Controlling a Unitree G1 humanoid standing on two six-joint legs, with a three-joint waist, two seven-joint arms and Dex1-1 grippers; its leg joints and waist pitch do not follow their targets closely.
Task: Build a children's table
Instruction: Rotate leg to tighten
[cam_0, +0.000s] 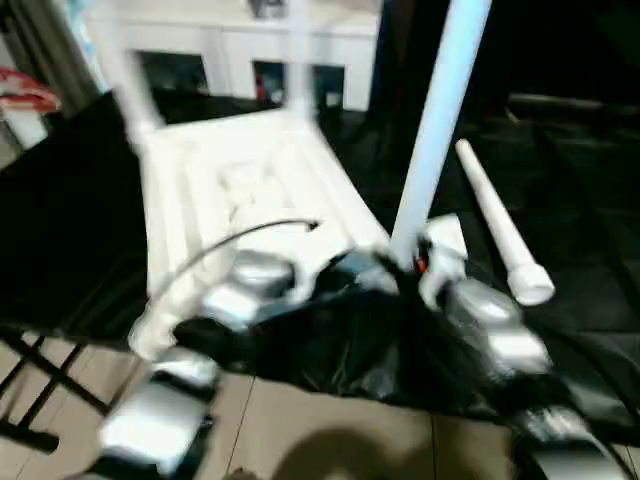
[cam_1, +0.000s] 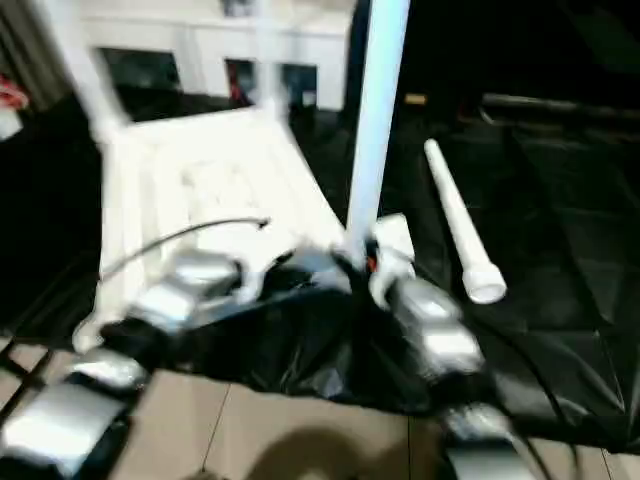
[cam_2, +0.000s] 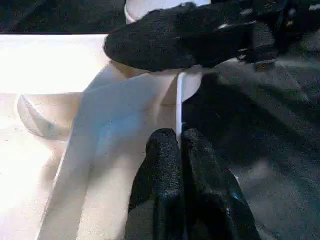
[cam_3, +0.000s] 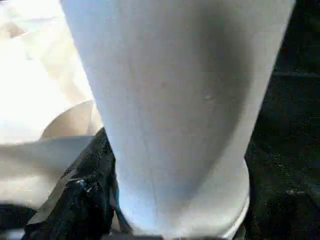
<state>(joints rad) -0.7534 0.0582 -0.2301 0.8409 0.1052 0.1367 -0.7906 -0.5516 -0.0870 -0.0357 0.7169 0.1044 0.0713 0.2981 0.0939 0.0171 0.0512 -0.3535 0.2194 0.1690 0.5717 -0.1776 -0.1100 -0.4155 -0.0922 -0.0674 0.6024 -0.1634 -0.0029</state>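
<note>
The white children's table top (cam_0: 250, 190) lies upside down on a black cloth, ribs up. Two legs (cam_0: 130, 90) (cam_0: 298, 60) stand in its far corners. A third leg (cam_0: 440, 110) stands upright at the near right corner socket, and my right gripper (cam_0: 415, 262) is closed around its base; one of its black fingers (cam_2: 175, 37) presses against that base. My left gripper (cam_2: 180, 150) is shut on the thin rim of the table top just beside that corner. A loose leg (cam_0: 497, 225) lies on the cloth to the right.
The black cloth (cam_0: 580, 200) covers the work surface and hangs over its near edge. A white cabinet (cam_0: 240, 40) with glass doors stands behind. Black folding stand legs (cam_0: 40, 380) show at the lower left above a tiled floor.
</note>
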